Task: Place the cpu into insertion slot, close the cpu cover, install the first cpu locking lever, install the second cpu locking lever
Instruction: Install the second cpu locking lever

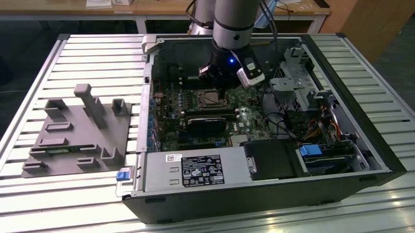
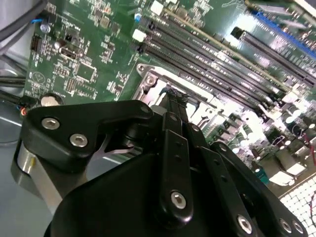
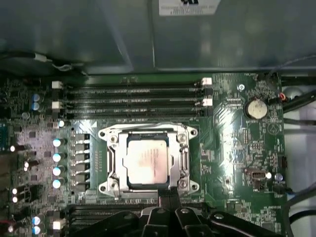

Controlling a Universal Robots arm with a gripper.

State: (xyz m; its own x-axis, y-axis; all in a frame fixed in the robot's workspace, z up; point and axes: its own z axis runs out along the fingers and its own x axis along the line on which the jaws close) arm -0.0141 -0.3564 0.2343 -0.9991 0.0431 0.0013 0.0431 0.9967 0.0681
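With the pale silvery square cpu (image 3: 147,165) seated in its socket under the thin silvery metal frame cpu cover (image 3: 148,136), the black end effector (image 3: 168,197), fingers pressed together, works a locking lever at the socket edge; careful hooking follows.

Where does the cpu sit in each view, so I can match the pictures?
Exterior view: cpu in the socket, just below the pincer.
First wrist view: cpu mid-picture, inside the cpu cover.
Second wrist view: cannot tell; the pincer blocks the socket.
Shared landmark: memory slots.

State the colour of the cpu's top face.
Pale silvery-grey, the cpu shows best in the first wrist view.
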